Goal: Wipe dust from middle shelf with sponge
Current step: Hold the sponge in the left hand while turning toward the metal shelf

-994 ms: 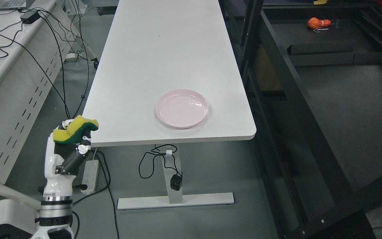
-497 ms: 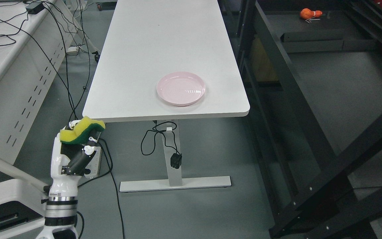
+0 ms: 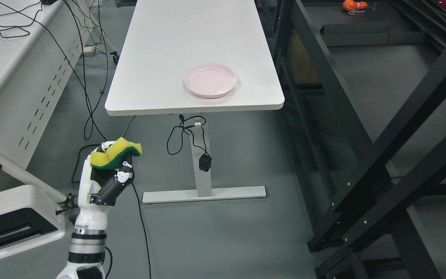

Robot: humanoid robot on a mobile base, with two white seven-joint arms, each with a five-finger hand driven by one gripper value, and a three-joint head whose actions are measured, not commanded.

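One hand in view: my left hand (image 3: 105,182), fingers clamped on the sponge (image 3: 115,153), low and well left of the black shelf frame (image 3: 323,97). I'd carry it rightward with the grip firm, clearing the white table (image 3: 192,42). Sponge: yellow foam over green scourer, squeezed wavy.

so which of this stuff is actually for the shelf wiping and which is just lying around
For the job:
- sponge, yellow and green, gripped in the left hand
- black shelf rack on the right

Just lying about:
- pink plate on the white table
- orange object on the rack
- floor cables
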